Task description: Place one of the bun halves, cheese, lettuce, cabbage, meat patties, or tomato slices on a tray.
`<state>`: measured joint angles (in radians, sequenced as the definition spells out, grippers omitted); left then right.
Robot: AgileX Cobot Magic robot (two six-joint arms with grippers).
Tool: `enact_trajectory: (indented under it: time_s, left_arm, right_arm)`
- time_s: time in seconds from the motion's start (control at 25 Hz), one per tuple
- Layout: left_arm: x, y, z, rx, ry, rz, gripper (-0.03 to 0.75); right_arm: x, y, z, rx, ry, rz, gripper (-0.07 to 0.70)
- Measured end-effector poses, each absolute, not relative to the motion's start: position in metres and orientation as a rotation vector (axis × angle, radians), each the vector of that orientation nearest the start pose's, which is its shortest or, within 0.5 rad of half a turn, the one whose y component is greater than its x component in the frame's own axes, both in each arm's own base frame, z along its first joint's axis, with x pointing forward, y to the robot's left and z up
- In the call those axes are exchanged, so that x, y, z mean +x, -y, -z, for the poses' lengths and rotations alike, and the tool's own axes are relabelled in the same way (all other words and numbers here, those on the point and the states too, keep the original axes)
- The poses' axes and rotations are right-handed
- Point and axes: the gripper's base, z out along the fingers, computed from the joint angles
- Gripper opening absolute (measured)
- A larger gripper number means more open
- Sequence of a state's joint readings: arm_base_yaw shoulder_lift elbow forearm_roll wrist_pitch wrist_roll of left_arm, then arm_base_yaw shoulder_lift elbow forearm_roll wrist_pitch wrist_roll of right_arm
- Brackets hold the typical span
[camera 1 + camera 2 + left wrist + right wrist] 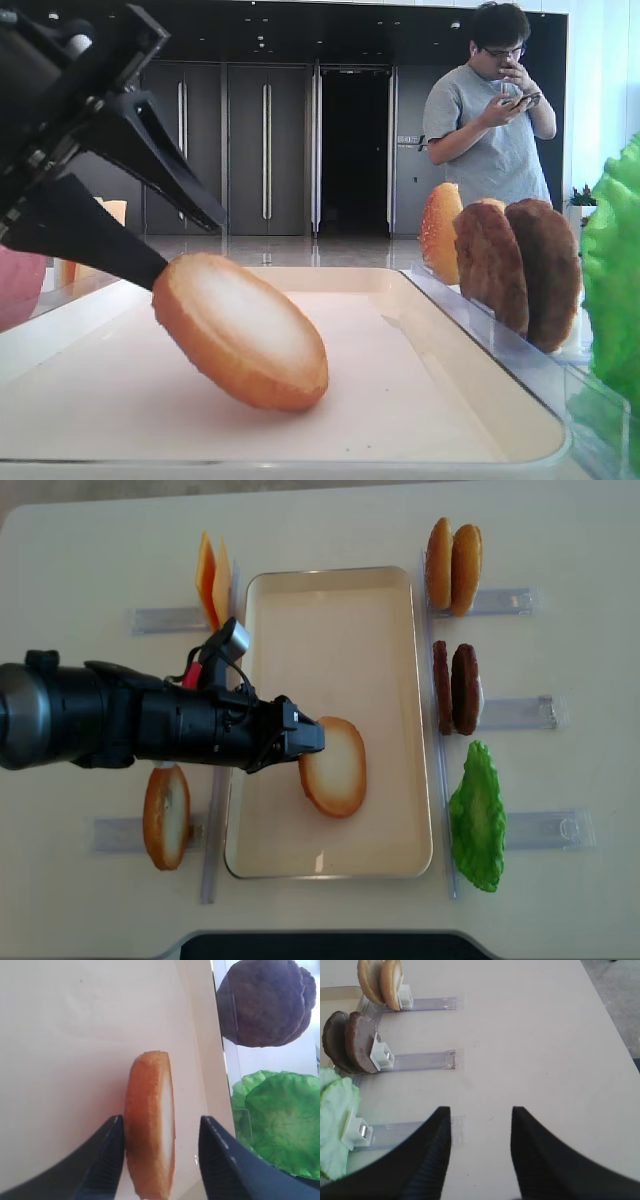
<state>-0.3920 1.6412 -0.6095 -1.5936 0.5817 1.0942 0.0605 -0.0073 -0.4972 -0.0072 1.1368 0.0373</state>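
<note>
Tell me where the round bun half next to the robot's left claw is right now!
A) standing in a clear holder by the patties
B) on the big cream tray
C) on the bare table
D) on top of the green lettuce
B: the bun half lies tilted on the floor of the cream tray, between the spread jaws of the left gripper, apart from the meat patties and the lettuce.
</note>
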Motion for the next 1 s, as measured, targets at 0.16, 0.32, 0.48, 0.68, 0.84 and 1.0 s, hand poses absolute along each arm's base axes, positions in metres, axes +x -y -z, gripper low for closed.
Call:
enact_trajectory:
  time_s: [0.16,0.32,0.48,0.68,0.84,1.0]
  left_arm:
    - [0.226,0.146,-0.163,0.122,-2.595,1.050,0.372]
    - [0.223,0.144,-0.179,0.136,-2.542,1.046,0.372]
    - [0.219,0.140,-0.194,0.143,-2.498,1.030,0.372]
    - [0.211,0.135,-0.213,0.163,-2.457,0.998,0.372]
    - [0.203,0.129,-0.227,0.182,-2.438,0.950,0.372]
    - [0.203,0.126,-0.247,0.208,-2.438,0.890,0.372]
  right_arm:
    - [-0.009,0.001,-0.270,-0.024,-2.116,-0.049,0.307]
    - [-0.009,0.001,-0.270,-0.024,-2.116,-0.049,0.307]
    - [-0.009,0.001,-0.270,-0.024,-2.116,-0.049,0.307]
    - [-0.009,0.001,-0.270,-0.024,-2.116,-0.049,0.307]
    - [-0.009,0.001,-0.270,-0.024,-2.116,-0.049,0.307]
    - [-0.009,0.001,-0.270,-0.024,-2.116,-0.049,0.307]
